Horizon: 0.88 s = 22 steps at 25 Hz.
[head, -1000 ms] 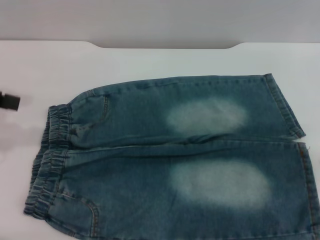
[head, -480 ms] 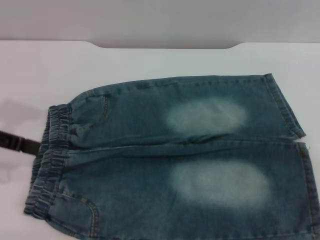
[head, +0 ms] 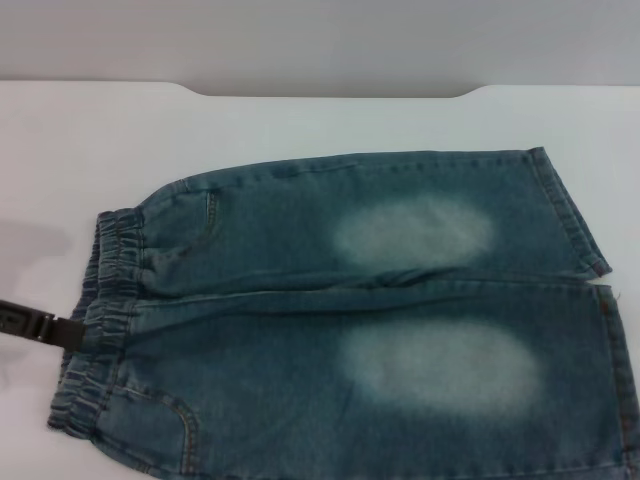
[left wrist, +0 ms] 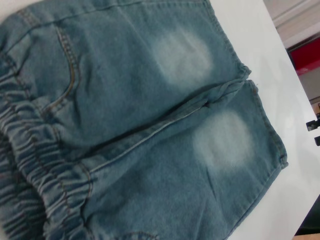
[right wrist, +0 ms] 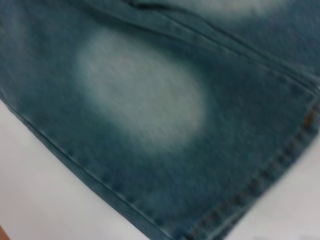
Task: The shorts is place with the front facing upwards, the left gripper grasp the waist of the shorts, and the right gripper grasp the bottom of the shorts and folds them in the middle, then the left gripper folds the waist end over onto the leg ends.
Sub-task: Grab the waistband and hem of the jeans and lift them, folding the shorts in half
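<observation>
The shorts [head: 380, 300] lie flat, front up, on the white table [head: 300, 120]. Two pale faded patches mark the thighs. The gathered waist of the shorts [head: 100, 320] is at the left and fills one side of the left wrist view [left wrist: 30, 165]. The bottom of the shorts [head: 575, 215], with both leg ends, points right. My left gripper [head: 62, 330] reaches in from the left edge and its black tip hovers above the waistband's outer edge. The right wrist view looks closely down on one leg hem [right wrist: 260, 185] and a faded patch. The right gripper itself shows only its fingertips, at the right edge of the left wrist view.
Bare white table surrounds the shorts on the far side and left. The table's far edge has a shallow notch [head: 330, 92]. Two small black parts [left wrist: 314, 132] show past the leg ends in the left wrist view; they are the right gripper's fingertips.
My left gripper has moved nearer to me and to the right, from the bare table left of the shorts to above the waistband. The shorts have not moved.
</observation>
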Each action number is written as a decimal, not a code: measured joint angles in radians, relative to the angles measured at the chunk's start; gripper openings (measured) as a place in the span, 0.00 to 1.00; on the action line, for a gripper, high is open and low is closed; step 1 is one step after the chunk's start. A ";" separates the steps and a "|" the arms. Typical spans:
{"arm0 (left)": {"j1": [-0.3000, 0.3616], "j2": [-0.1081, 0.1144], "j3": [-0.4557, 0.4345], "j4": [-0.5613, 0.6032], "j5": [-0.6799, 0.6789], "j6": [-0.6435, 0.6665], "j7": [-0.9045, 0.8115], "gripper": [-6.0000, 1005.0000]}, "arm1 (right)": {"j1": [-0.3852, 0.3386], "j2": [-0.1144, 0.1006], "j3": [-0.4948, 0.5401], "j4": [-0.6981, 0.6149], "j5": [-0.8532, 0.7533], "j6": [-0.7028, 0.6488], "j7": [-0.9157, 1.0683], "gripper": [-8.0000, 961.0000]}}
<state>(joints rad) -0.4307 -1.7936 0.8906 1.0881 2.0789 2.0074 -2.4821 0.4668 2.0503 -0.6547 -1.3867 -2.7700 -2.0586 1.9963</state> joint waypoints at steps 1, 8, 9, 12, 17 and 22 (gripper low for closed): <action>0.005 0.000 -0.001 -0.001 0.000 0.000 -0.004 0.71 | 0.001 0.000 0.000 0.000 -0.016 0.005 0.003 0.50; 0.042 0.001 -0.005 -0.004 -0.002 0.001 -0.012 0.71 | -0.005 0.001 0.011 0.009 -0.041 0.023 0.008 0.50; 0.046 -0.001 -0.003 -0.005 0.000 -0.001 -0.006 0.71 | -0.006 0.002 0.010 0.009 -0.041 0.025 0.008 0.50; 0.052 -0.005 -0.001 -0.006 0.007 -0.005 0.006 0.70 | -0.006 0.012 0.011 0.010 -0.038 0.033 0.008 0.50; 0.052 -0.028 -0.005 -0.007 0.088 -0.027 0.035 0.70 | -0.007 0.020 0.010 0.026 -0.010 0.039 0.003 0.50; 0.040 -0.076 -0.006 -0.009 0.206 -0.081 0.083 0.70 | -0.007 0.020 0.004 0.057 0.002 0.049 -0.001 0.50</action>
<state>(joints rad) -0.3910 -1.8699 0.8850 1.0794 2.2846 1.9268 -2.3994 0.4595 2.0701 -0.6506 -1.3296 -2.7678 -2.0092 1.9957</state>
